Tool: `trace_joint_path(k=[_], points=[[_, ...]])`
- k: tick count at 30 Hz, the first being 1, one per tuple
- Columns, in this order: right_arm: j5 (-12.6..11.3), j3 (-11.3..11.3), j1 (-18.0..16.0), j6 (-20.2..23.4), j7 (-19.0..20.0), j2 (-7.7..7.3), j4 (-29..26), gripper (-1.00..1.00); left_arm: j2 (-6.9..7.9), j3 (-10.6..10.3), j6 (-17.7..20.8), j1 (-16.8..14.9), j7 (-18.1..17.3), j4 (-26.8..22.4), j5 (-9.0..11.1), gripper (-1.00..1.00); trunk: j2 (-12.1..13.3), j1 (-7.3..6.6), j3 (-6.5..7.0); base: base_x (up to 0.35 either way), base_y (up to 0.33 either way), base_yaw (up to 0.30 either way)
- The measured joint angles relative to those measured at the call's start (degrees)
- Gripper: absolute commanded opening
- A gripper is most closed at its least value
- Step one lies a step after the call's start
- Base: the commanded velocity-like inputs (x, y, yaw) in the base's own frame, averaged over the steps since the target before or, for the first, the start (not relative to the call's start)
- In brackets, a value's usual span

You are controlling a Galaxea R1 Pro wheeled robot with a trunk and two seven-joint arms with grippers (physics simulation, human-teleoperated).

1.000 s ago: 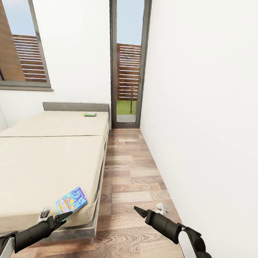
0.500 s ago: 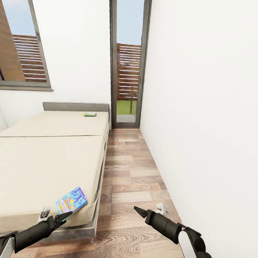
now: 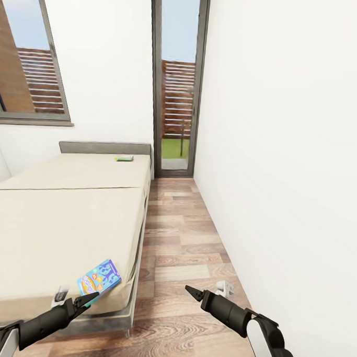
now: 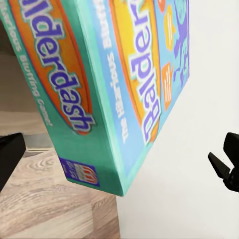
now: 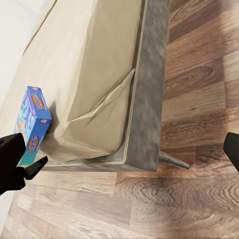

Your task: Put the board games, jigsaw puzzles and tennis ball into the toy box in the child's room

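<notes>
On the bed (image 3: 66, 214), along the left side of a narrow room, lie two board games. One is the blue game box (image 3: 99, 277), flat at the near corner of the beige mattress, close to the edge beside the wood floor (image 3: 186, 236). The other is a small green game box (image 3: 124, 158) far off at the head end, just in front of the dark grey headboard (image 3: 104, 147); its print is too small to read. Two windows show: a wide one (image 3: 27, 60) cut off at the left edge, and a tall narrow one (image 3: 178, 84) at the end of the aisle, reaching the floor.

The left gripper (image 3: 83, 301) hovers just short of the blue box's near end. In the head view its fingers look like a single dark point, yet the left wrist view shows one black finger (image 4: 226, 167) and another at the opposite edge, well apart, with the box's teal corner between them and not touched, so they are spread. The box there is cropped by the frame.

The right gripper (image 3: 193, 293) hangs over the floor, apart from the bed. In its wrist view the two fingers (image 5: 17, 167) sit at opposite edges, wide open, holding nothing. A small white object (image 3: 224, 287) seen by the right wall in the head view is part of the robot's own right wrist.
</notes>
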Motion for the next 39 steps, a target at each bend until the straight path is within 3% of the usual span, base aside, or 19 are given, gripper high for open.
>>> trace_joint_path(k=[9,39], points=[[0.0,0.01,0.0,0.0,0.0,0.01,0.0,1.0,0.04,0.25,1.08,0.09,-0.02,0.02,-1.09,1.0,0.0,0.0,-0.01,0.062,0.024,0.0],[0.0,0.03,0.0,0.01,0.0,0.0,0.0,1.0,0.02,0.28,1.16,0.19,-0.01,0.02,-1.01,1.0,0.0,0.0,-0.01,0.003,0.001,0.0]])
